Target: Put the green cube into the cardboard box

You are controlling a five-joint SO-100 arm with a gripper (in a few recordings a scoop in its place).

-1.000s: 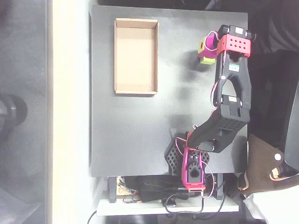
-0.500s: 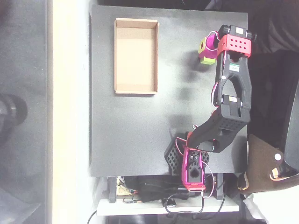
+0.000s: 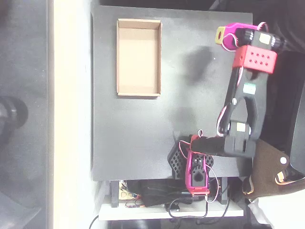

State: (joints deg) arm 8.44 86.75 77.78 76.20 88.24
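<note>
In the overhead view the arm rises from its base [image 3: 197, 167] near the bottom edge of the black table [image 3: 128, 143] and runs up the right side of the picture. A black link lies almost flat from the base out toward the right, ending at a black elbow block. From there a long black link runs up the picture, leaning slightly to the right, to a red perforated block [image 3: 255, 58] at the wrist. Above that block the magenta gripper [image 3: 224, 34] bends sharply to the left, so that it lies near the table's top right corner with its tips pointing left.

The green cube [image 3: 220, 35] sits at the very tip of the gripper, touching the magenta fingers [image 3: 233, 29], but hidden from view. It appears to be pinched between the fingers, closed snugly against it, though the underside of the grip is hidden. A soft dark shadow lies on the table left of and below the gripper, apart from the cube.

The cardboard box [image 3: 118, 57] lies on the table's upper left part, long side running up and down the picture, well apart from the cube. Its floor is bare.
</note>
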